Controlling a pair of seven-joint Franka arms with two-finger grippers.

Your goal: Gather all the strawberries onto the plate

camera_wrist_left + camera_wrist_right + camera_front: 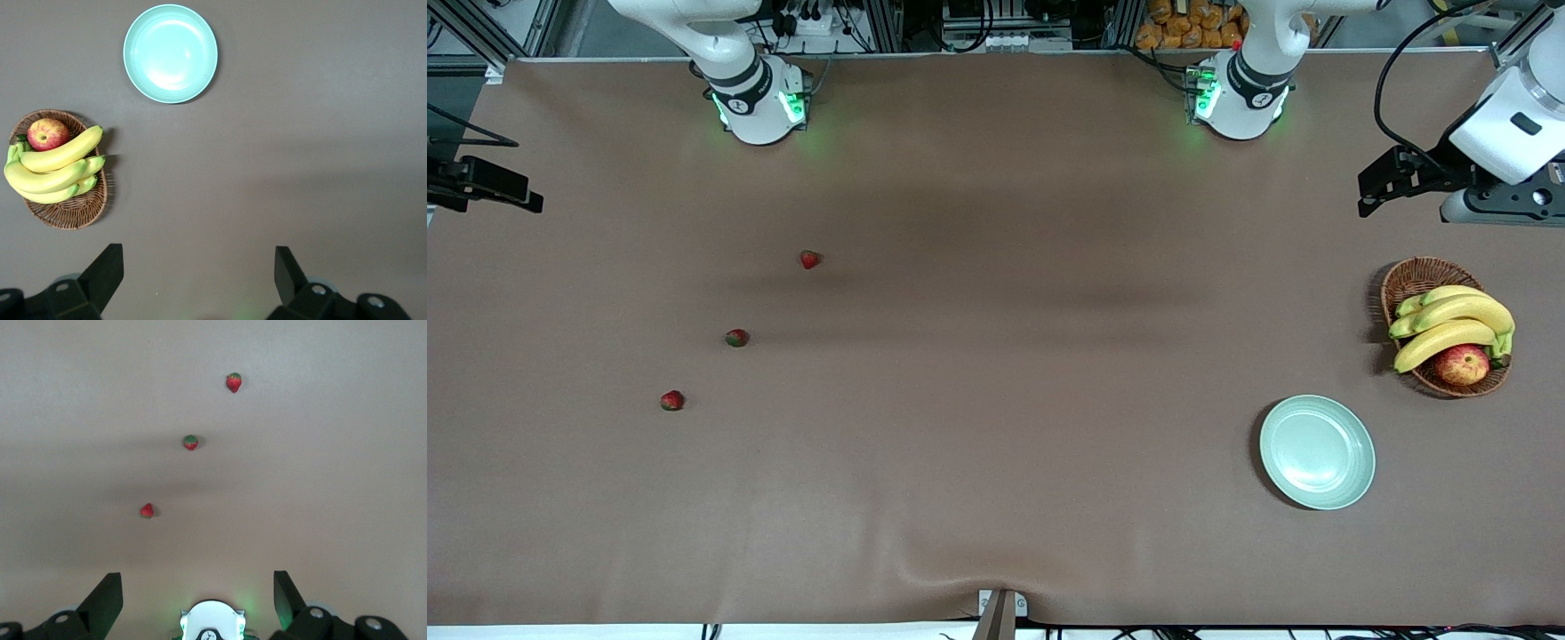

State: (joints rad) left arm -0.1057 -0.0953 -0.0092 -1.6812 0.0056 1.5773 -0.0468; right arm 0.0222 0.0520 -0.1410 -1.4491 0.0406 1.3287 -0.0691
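both arms wait high, left gripper (193,280) and right gripper (198,600) spread wide, three strawberries (736,338) loose, plate (1317,452) bare.

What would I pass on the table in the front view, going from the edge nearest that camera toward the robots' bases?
Plate → nearest strawberry → basket of fruit → middle strawberry → farthest strawberry.

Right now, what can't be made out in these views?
- Right gripper: partly cut off by the front view's left edge; only open fingers show in its wrist view.
- Basket bottom: covered by bananas and apple.
- Left gripper: arm cut by front view's edge.
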